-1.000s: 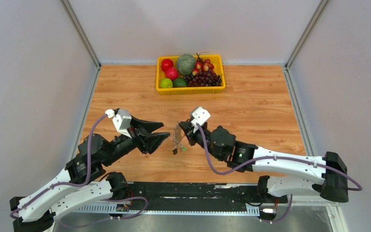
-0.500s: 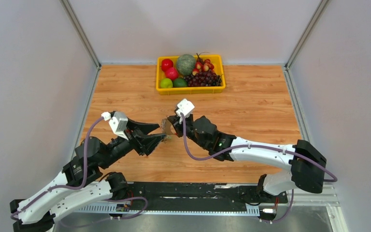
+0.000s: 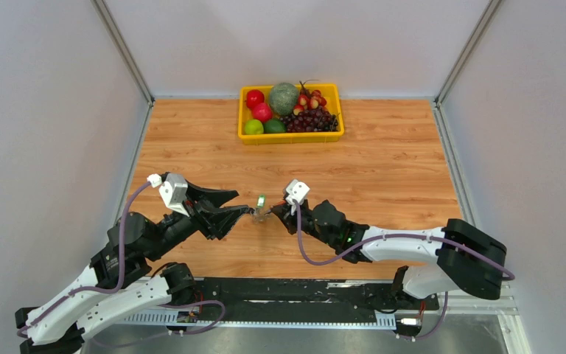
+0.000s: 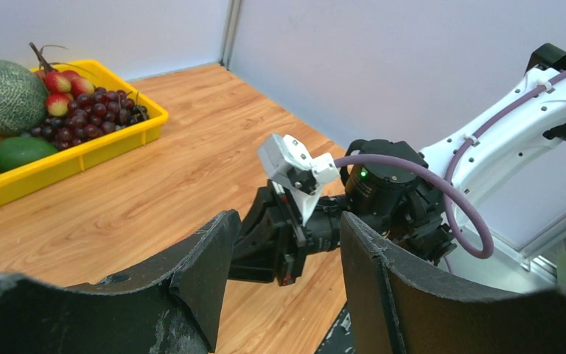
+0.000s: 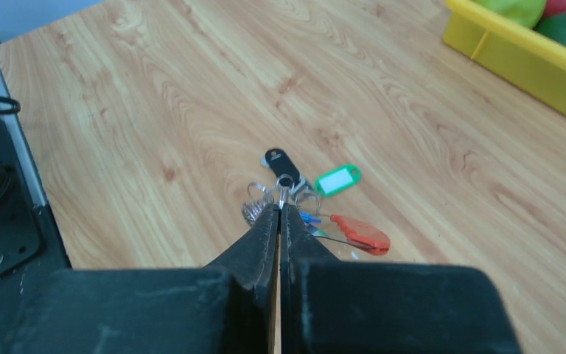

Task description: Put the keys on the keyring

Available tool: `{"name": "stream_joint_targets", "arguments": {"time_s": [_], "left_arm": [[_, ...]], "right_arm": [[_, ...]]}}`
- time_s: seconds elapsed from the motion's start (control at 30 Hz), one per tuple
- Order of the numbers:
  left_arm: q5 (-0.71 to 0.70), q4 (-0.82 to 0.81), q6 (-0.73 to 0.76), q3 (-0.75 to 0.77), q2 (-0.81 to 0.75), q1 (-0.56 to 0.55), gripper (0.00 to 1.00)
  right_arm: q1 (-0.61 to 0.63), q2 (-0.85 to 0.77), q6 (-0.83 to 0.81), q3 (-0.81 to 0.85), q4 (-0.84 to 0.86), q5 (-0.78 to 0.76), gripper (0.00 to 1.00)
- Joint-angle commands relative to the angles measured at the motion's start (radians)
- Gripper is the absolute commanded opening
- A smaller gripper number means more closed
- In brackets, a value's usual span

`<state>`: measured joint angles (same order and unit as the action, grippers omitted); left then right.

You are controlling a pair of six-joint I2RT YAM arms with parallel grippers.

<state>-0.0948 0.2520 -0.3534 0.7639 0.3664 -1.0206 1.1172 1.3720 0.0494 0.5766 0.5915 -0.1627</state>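
Observation:
The keyring [image 5: 283,193] is a thin silver ring with a grey feathery charm [image 5: 253,209]. Round it lie a red-headed key [image 5: 362,231], a blue key [image 5: 309,218], a black fob [image 5: 278,158] and a green tag [image 5: 337,179]. My right gripper [image 5: 280,208] is shut, its tips pinching the ring low over the table. In the top view the bunch [image 3: 260,209] sits between my right gripper [image 3: 275,212] and my left gripper [image 3: 246,212]. My left gripper [image 4: 286,225] is open and empty, and faces the right gripper's fingers [image 4: 284,240].
A yellow tray [image 3: 292,137] of fruit stands at the back middle of the wooden table; it also shows in the left wrist view [image 4: 81,156] and the right wrist view [image 5: 519,55]. A black rail [image 3: 287,291] runs along the near edge.
My right gripper swung left and back with the bunch, then came forward and lower to its present spot. My left gripper drew slightly back to the left.

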Motion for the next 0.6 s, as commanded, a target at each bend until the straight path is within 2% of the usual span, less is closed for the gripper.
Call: {"name": "stream_joint_targets", "arguments": {"time_s": [0.0,0.17,0.33,0.57], "left_arm": [[-0.004,0.002,0.013,0.001,-0.006,-0.001,0.63],[0.000,-0.003,0.011,-0.005,-0.007,0.000,0.63],[0.011,-0.039,0.005,-0.021,0.000,-0.002,0.63],[0.015,-0.040,0.000,-0.022,0.020,-0.001,0.63]], "right_arm": [[0.001,-0.095,0.086,-0.098,-0.031,0.021,0.00],[0.000,-0.174,0.232,-0.205,-0.108,-0.076,0.00],[-0.018,-0.164,0.322,-0.173,-0.221,-0.200,0.00],[-0.200,-0.052,0.440,-0.103,-0.296,-0.085,0.00]]}}
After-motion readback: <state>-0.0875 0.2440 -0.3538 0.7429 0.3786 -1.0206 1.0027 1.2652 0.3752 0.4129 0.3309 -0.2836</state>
